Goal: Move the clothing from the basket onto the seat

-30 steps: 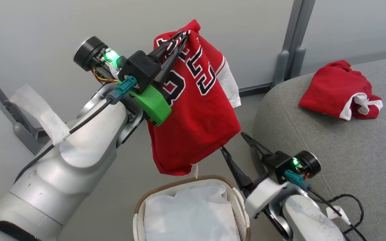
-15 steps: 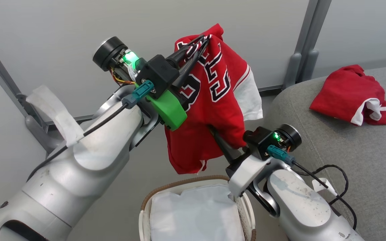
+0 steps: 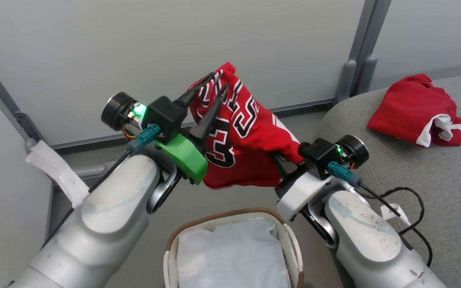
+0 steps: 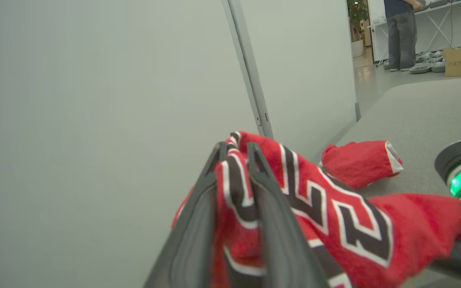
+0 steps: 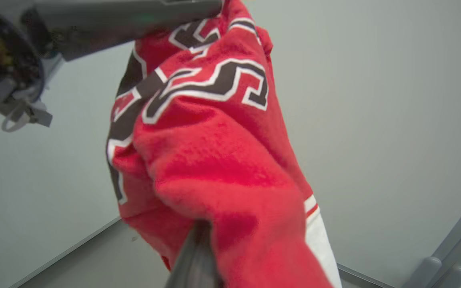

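The red jersey with black-and-white lettering hangs in the air above the basket, stretched between both grippers. My left gripper is at its upper end, fingers slightly parted with a fold of the cloth still lying between them. My right gripper is shut on the jersey's lower right part, its fingers buried in the fabric. The plain red garment with white trim lies crumpled on the grey seat at the right. The basket holds its white liner.
A grey partition wall with upright posts stands behind the basket and seat. A black cable trails from my right arm over the seat's front. Far off in the left wrist view a person stands near cardboard boxes.
My right gripper has risen from beside the basket and closed on the jersey's lower part. My left gripper has come down lower and its fingers have parted. The jersey now spans both grippers.
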Motion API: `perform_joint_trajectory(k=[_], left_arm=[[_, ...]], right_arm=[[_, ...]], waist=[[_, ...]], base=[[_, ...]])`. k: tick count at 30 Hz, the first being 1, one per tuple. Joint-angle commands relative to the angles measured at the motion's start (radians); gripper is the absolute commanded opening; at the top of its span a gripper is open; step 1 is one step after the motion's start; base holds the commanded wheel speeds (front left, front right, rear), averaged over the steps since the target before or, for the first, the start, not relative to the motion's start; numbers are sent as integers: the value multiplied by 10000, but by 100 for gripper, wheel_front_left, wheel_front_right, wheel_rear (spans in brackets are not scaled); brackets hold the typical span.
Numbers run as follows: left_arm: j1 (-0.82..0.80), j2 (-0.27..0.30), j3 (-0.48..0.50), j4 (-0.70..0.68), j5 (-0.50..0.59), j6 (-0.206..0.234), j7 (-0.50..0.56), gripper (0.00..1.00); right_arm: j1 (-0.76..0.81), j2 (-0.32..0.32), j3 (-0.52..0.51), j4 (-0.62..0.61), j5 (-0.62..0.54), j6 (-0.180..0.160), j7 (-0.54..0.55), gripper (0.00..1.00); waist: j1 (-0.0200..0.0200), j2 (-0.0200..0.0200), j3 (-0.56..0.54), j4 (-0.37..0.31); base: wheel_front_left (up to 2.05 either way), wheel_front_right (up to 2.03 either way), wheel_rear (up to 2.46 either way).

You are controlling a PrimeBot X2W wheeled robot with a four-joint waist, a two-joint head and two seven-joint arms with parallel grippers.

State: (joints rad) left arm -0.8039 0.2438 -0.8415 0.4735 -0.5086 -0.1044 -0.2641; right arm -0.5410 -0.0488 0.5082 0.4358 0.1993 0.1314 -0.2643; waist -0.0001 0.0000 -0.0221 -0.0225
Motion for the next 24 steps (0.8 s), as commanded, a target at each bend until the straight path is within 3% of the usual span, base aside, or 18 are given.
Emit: perform_joint_trajectory(k=[1, 9, 24], left_arm=[[381, -12, 129, 43, -142, 85, -4, 100], [2149, -244, 990, 330, -11, 234, -4, 100], [4616, -1009, 2408, 432, 764, -146, -5, 100]], right_arm=[[-86, -31, -128, -74, -106, -14, -2, 0], [-31, -31, -941, -131, -511, -14, -3, 0], [256, -33, -1915, -12, -1068, -14, -2, 0]], waist=[[1, 0, 24, -29], [1, 0, 109, -114], [1, 0, 171, -325]], base=[[0, 0, 0], [0, 0, 0], [0, 0, 0]])
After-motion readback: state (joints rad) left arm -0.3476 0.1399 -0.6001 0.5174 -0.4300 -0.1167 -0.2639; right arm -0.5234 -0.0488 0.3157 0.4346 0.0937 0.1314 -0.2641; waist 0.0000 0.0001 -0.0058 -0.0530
